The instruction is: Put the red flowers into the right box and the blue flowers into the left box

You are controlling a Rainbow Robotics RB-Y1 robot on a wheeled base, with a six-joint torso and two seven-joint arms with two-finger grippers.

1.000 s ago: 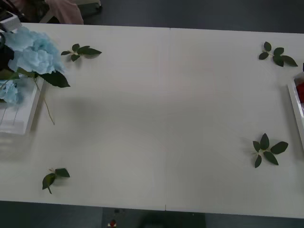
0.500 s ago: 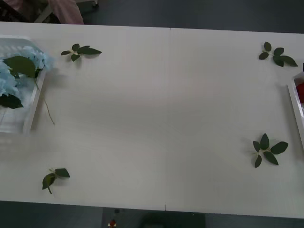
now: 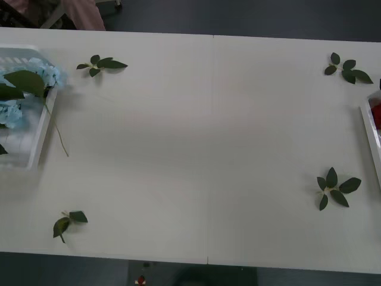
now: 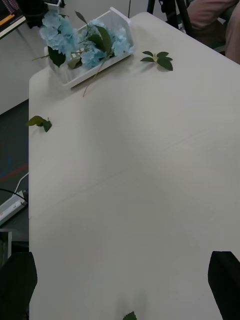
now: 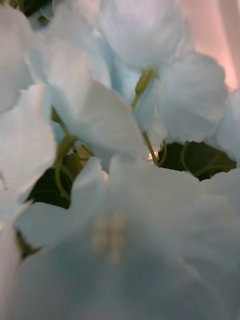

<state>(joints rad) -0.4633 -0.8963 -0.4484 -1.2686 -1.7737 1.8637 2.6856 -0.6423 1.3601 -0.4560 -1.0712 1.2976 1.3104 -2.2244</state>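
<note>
Front view: the blue flowers point(image 3: 27, 83) now lie lower in the left box point(image 3: 40, 134) than a second ago, one stem trailing over its rim onto the table point(image 3: 208, 149); red shows in the right box point(image 3: 369, 128). Right wrist view: the right gripper point(image 4: 122, 280) hangs spread apart and empty above the table. Left wrist view: petals press close; I cannot tell the left gripper's state. The sorting looks nearly done
</note>
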